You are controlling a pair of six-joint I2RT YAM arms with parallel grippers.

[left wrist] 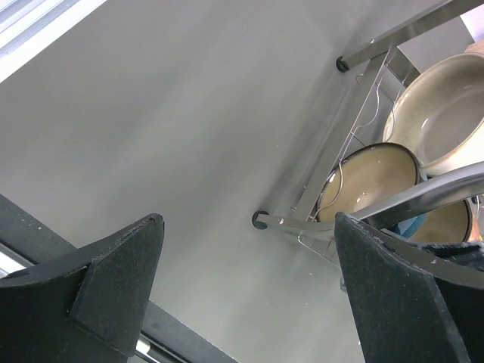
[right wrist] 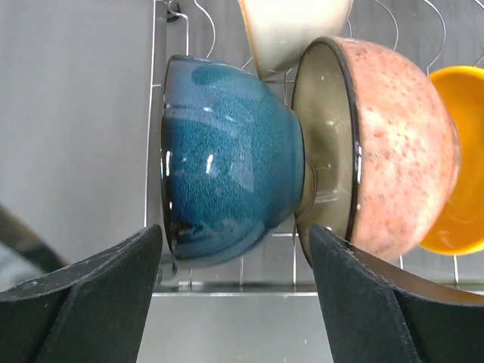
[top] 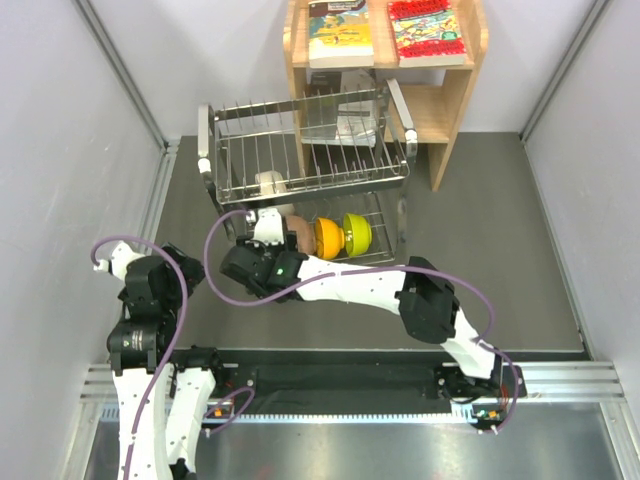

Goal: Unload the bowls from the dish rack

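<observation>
The steel wire dish rack [top: 230, 150] stands at the back of the table. A cream-white bowl [top: 270, 184] rests low at its left. On the lower tier a pinkish-brown bowl [top: 299, 232], an orange bowl [top: 328, 238] and a yellow-green bowl [top: 357, 233] stand on edge. My right gripper [top: 262, 238] covers the teal-blue bowl in the top view. In the right wrist view that teal-blue bowl [right wrist: 227, 162] stands on edge, mouth to the left, with my open right gripper [right wrist: 234, 242] straddling its lower rim. My left gripper [left wrist: 249, 227] hangs open and holds nothing, left of the rack.
A wooden bookshelf [top: 440, 110] with two books [top: 340, 30] on top stands right behind the rack. Grey walls close in both sides. The rack's front foot [left wrist: 261, 219] stands just ahead of my left fingers. The right arm stretches across the mat [top: 500, 220].
</observation>
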